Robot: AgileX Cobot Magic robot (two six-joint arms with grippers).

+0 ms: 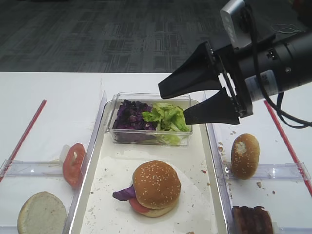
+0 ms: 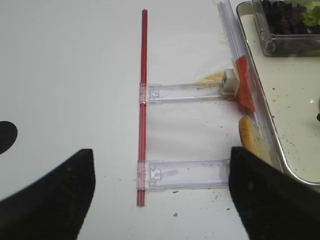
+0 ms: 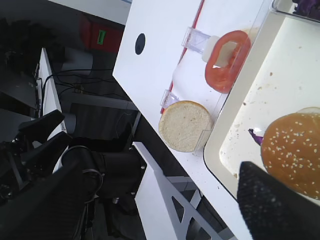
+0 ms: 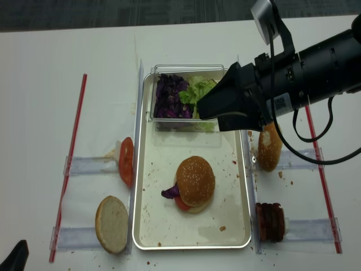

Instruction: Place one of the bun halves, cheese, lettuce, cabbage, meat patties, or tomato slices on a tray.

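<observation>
Golden-brown sesame-dotted bun top (image 1: 156, 184) crowning a stacked burger at mid-tray, over a red tomato slice (image 1: 139, 205) and a pale bottom bun, with a scrap of dark purple cabbage (image 1: 125, 193) poking out at its left. All of it resting on the long cream-white rectangular tray with raised silvery rim (image 1: 208, 190), speckled with crumbs. At the tray's far end, a small clear plastic box (image 1: 151, 138) holding purple shredded cabbage on the left and light green frilly lettuce (image 1: 167, 118) on the right. Right gripper (image 1: 173, 104), black and wedge-fingered, spread wide above the box's right end and the lettuce, gripping nothing, touching nothing; seen from the overhead view well above the tray rather than down in it. Left gripper (image 2: 160, 197) visible in its own wrist view, two dark fingers far apart over bare white table, nothing between them. Left of the tray, outside the rim: a round red tomato slice with paler centre (image 1: 73, 164) leaning against a clear plastic bracket, and nearer the front a pale flat-faced bun half (image 1: 42, 213) lying face up. Right of the tray: a brown bun with a white torn patch (image 1: 244, 155), and in front of it dark reddish-brown ridged meat patties (image 1: 252, 219). Thin red strips (image 1: 24, 138) along both outer sides of the table.
</observation>
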